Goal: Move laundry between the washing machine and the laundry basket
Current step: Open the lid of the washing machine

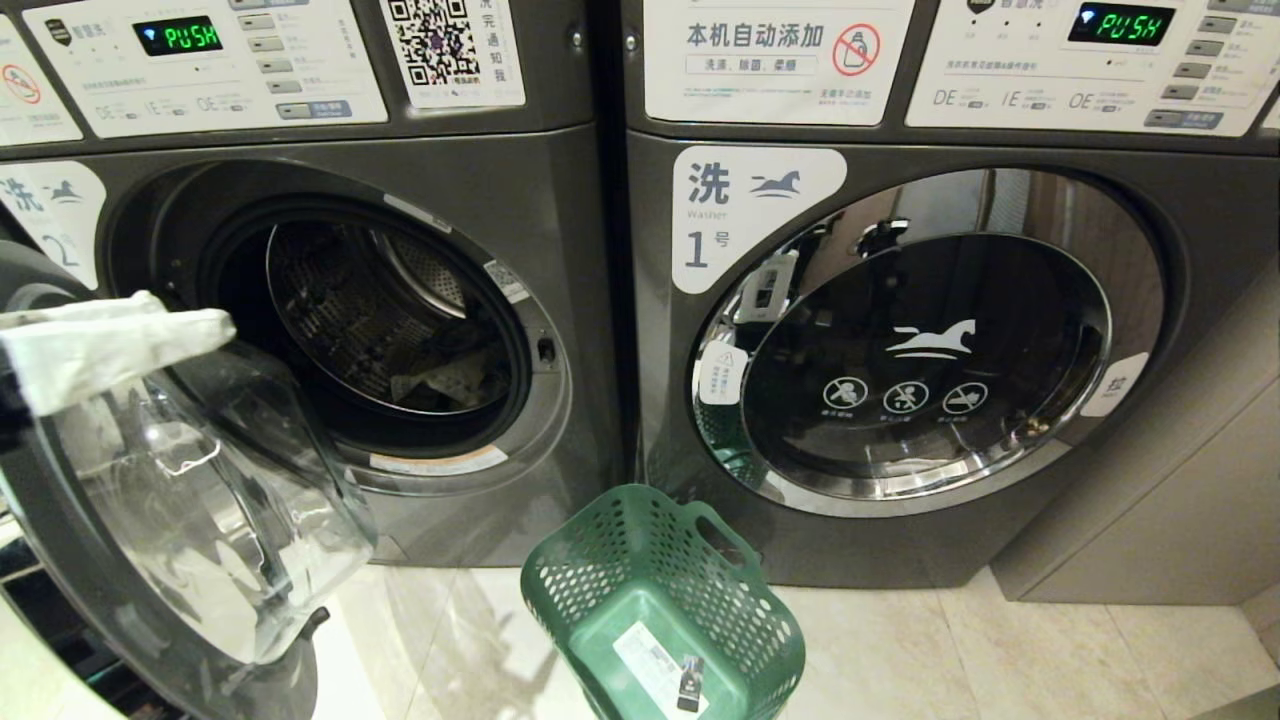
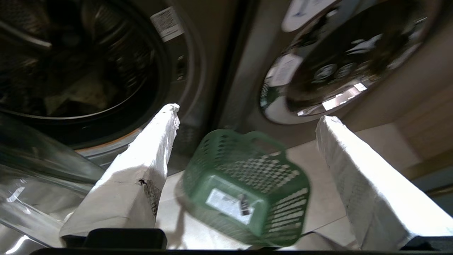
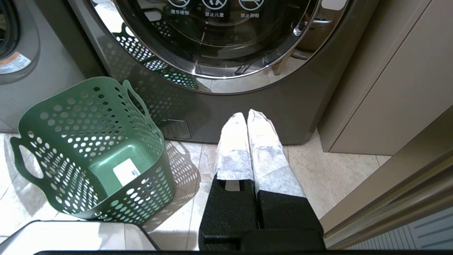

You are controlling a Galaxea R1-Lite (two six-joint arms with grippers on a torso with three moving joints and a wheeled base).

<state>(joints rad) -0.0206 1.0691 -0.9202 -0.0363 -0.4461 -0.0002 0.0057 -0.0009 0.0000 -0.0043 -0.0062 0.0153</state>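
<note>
Step in hand, by judgement: reach into open washer (image 1: 330, 320) at left of frame, left gripper (image 2: 247, 117) spread wide and empty, laundry (image 1: 445, 378) low in drum, green basket (image 1: 665, 610) empty at lower centre, right gripper (image 3: 247, 115) closed, idle; next calls for entering drum and closing on cloth.

Left gripper (image 2: 247, 113) is up in front of the washer (image 1: 560, 300), wrapped fingers (image 2: 155, 141) spread wide, nothing between them. Right gripper (image 3: 246, 115) hangs low, away from that washer, jaws pressed together, empty.
</note>
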